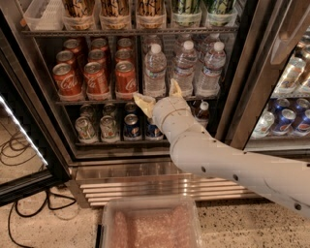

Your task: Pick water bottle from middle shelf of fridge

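Note:
The fridge (145,174) stands open with a dark interior. On its middle shelf (97,101) stand several clear ribbed water bottles with white caps; the nearest water bottle (155,71) is front left of that group, with others (185,69) to its right. My gripper (159,95) is at the shelf's front rail, just below the nearest bottle. It is open, with one pale finger (144,103) to the left and one (175,88) to the right. It holds nothing.
Red cola cans (96,77) fill the left of the middle shelf. Cans (109,127) and a small dark-labelled bottle (203,114) sit on the shelf below. Tall cans (145,9) stand above. A clear tray (150,225) sits in front of the fridge. A second cooler (286,116) is right; cables (24,145) lie left.

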Controlling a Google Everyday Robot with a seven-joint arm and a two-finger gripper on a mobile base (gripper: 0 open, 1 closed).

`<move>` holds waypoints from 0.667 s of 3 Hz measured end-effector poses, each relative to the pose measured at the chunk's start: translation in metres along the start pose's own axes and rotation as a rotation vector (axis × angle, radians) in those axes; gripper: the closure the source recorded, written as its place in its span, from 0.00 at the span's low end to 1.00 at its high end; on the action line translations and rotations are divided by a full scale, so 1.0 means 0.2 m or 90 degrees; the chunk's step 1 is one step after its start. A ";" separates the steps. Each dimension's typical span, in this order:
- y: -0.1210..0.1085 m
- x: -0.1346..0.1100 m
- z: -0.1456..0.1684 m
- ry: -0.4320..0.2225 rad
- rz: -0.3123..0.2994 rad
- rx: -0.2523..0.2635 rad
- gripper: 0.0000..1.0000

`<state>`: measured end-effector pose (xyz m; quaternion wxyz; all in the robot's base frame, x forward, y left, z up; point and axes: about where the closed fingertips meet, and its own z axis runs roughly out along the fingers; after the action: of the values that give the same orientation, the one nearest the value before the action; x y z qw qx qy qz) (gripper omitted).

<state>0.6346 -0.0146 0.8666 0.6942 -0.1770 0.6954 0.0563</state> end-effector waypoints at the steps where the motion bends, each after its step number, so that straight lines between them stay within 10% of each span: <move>1: -0.02 0.01 0.07 -0.011 0.001 0.012 0.28; 2: -0.03 0.02 0.11 -0.015 0.002 0.019 0.31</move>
<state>0.6573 -0.0128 0.8635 0.7051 -0.1644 0.6881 0.0491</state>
